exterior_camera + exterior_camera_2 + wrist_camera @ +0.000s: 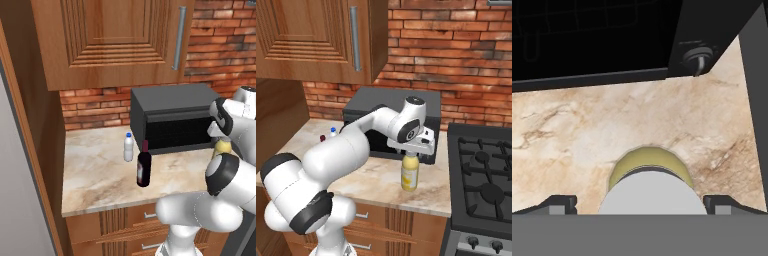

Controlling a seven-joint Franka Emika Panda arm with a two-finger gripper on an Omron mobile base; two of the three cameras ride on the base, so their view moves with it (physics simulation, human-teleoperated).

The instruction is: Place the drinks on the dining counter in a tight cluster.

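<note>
— Arm posture first, from the left camera?

— It rose at the lower right, bulky white links folded back on themselves, the wrist up beside the black microwave (172, 117). Just under the wrist a sliver of the yellow juice bottle (222, 146) peeked out, mostly hidden by the arm. Further left on the marble counter (95, 170) stood the wine bottle (144, 165), upright, and just behind it to the left the small white bottle (129, 147) with its blue cap. The two were near each other but apart, both in front of the microwave's left corner. A wooden cabinet (115, 40) hung overhead.

— And from the right side?

— The arm reached forward from the lower left, elbow bent, hand pointing straight down. The gripper (411, 152) sat directly over the juice bottle's pale cap, right at its top. That bottle stood upright on the counter between the microwave front and the stove (481, 185), close to the counter's edge. The microwave door was just behind the hand. Past the arm's shoulder I caught the white bottle's blue cap and a bit of the wine bottle's red neck.

— Jaws?

— Spread wide. The hand camera looked straight down on the pale cap, the fingertips (562, 204) standing off on either side of it, clear of the bottle, not gripping. The microwave's dark front edge crossed the top.
</note>
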